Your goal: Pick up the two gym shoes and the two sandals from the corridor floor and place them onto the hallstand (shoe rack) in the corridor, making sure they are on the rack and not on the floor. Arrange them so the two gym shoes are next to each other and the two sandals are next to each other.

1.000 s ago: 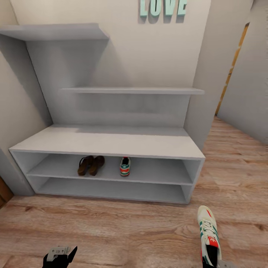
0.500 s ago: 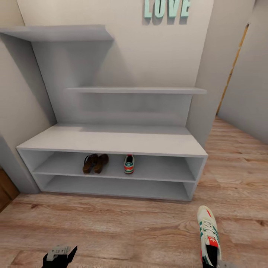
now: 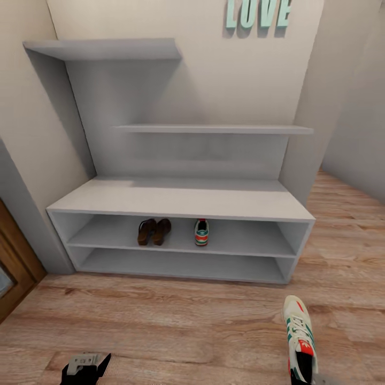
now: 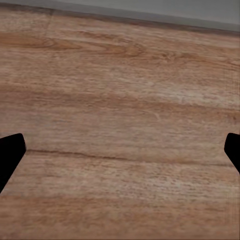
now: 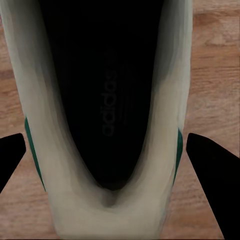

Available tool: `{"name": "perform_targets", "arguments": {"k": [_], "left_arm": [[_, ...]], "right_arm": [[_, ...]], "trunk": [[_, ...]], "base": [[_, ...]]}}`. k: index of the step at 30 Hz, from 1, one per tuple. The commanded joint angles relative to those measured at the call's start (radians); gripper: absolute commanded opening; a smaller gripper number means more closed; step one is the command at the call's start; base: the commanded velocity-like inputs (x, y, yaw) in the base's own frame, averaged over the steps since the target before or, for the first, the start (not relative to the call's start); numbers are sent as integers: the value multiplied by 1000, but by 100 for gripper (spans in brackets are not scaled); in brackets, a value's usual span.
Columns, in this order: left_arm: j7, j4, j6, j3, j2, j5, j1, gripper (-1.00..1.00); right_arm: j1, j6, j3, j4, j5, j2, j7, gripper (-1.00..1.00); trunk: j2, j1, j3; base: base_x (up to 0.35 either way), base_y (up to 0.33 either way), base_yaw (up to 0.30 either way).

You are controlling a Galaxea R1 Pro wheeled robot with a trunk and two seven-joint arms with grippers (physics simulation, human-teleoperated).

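View has shifted across the last second: the whole rack (image 3: 182, 200) sits further right and looks smaller in the head view, and a brown door edge now shows at the left. That is camera/base motion, not the things moving; the shoes on the shelf keep their places relative to the rack. The held shoe and both grippers stay put in the frame. Judgement: the robot is repositioning in front of the rack to deliver the last shoe.

Count:
- sandals (image 3: 153, 231): 2, side by side on the upper open shelf, left of centre, touching or nearly.
- gym shoes: 2. 1 shelf shoe (image 3: 201, 232) on the same shelf, just right of the sandals, near the middle. 1 held shoe (image 3: 299, 337) in the right gripper, over the floor (image 3: 176, 321), toe pointing to the rack.
- shoes lying on the floor: 0 in view.

Right gripper (image 5: 112, 150): fingers either side of the shoe's heel opening, grasping the shoe; contact is hard to see in the wrist view, but the shoe hangs off the floor, so I judge it clenched on it.
Left gripper (image 4: 120, 150): spread wide, nothing between the fingers, over bare floor.

Left to do, by judgement: set the held shoe on the shelf right beside the shelf shoe. 3 of 4 placed.
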Motion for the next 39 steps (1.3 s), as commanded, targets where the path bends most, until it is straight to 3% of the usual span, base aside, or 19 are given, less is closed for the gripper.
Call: {"name": "perform_targets", "arguments": {"k": [1, 13, 20, 24, 30, 39], "left_arm": [[-10, 1, 1, 4, 0, 7, -1, 100], [-14, -4, -1, -5, -3, 3, -1, 100], [-25, -4, -23, -22, -12, -7, -1, 100], [-68, 1, -34, -32, -11, -11, -1, 100], [-120, 7, -39, -30, -1, -4, 2, 100], [-120, 9, -38, -29, -7, -11, 2, 100]], "right_arm": [[-1, -3, -2, 1, 5, 0, -4, -100], [-1, -3, -1, 2, 10, 2, -3, -100], [-1, -2, 9, 1, 65, 8, -2, -100], [-1, -2, 15, -1, 102, 9, -3, -100], [-1, 0, 18, -8, 118, 31, -3, -100], [-2, 9, 19, -9, 121, 34, -5, -100]], "trunk": [[0, 0, -1], [0, 0, -1], [0, 0, -1], [0, 0, -1], [0, 0, -1], [0, 0, -1]], "base": [[-15, 302, 0], [-4, 303, 0], [0, 304, 0], [0, 297, 0], [-2, 172, 0], [-74, 86, 0]]}}
